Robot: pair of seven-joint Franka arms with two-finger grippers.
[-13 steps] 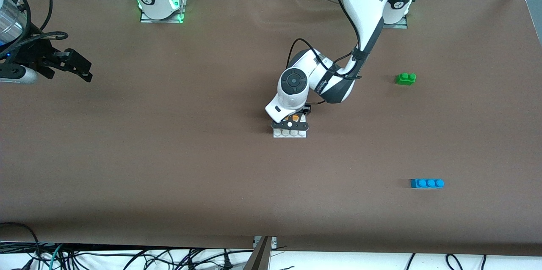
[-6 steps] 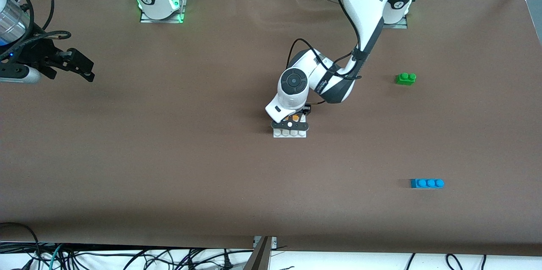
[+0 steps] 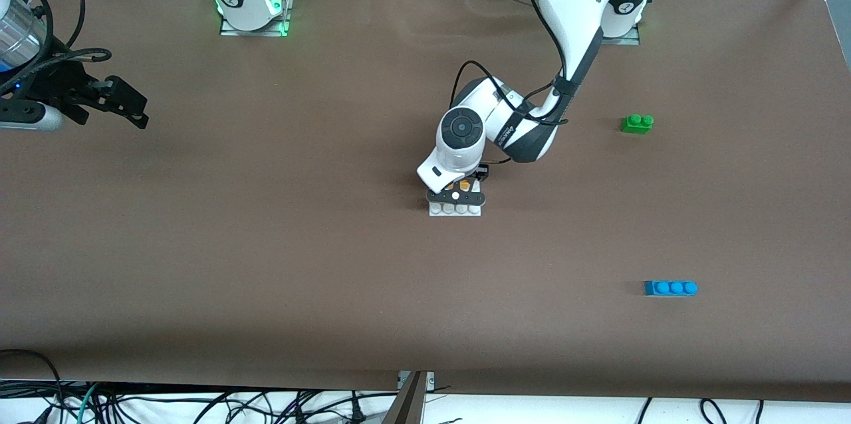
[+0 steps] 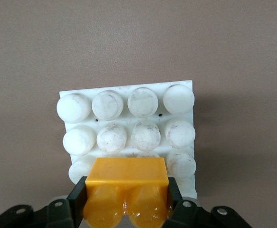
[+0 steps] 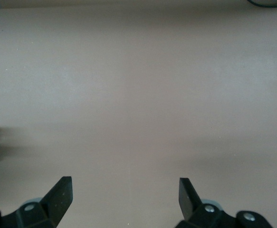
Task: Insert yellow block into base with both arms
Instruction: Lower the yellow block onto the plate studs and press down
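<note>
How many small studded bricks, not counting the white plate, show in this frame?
3. The orange-yellow two-stud plastic brick is clamped in the left end effector over the white square studded plate. The green two-stud brick and the blue three-stud brick, nearer the camera, lie toward the left arm's end.

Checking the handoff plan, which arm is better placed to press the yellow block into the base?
Left. Its gripper holds the yellow block over the base; the right gripper waits open at the table's end.

Most of the flat white square studded plastic base (image 3: 455,209) was hidden under the left gripper (image 3: 457,196) in the front view. The small orange-yellow plastic block (image 4: 126,195) was cut off by the left wrist view's edge, and whether it was seated on the studs could not be told.
</note>
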